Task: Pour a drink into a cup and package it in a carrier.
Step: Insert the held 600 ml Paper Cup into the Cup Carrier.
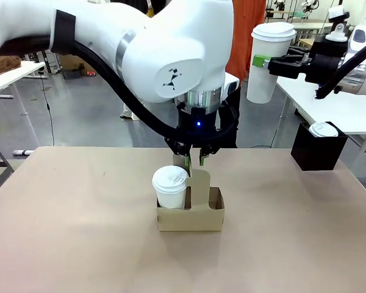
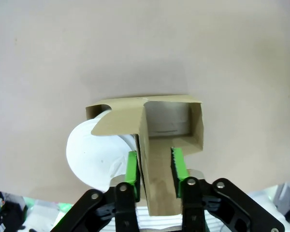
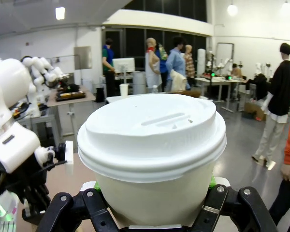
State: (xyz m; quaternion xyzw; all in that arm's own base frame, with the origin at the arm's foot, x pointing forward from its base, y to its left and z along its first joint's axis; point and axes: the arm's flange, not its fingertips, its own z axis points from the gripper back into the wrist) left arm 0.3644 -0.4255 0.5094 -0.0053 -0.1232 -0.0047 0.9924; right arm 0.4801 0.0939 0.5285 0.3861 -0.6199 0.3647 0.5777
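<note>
Beige counter (image 1: 79,244) bears the light, floppy carrier (image 1: 198,218), a lidded cup (image 1: 169,183) seated; left jaws flank its handle, the best hold, pinch unclear, while right jaws clasp a second crushable cup (image 1: 268,46)

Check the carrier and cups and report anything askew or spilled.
No spill or damage shows. Whether the cup in the carrier is plumb is hard to judge. The right gripper holds a second lidded cup aloft.
</note>
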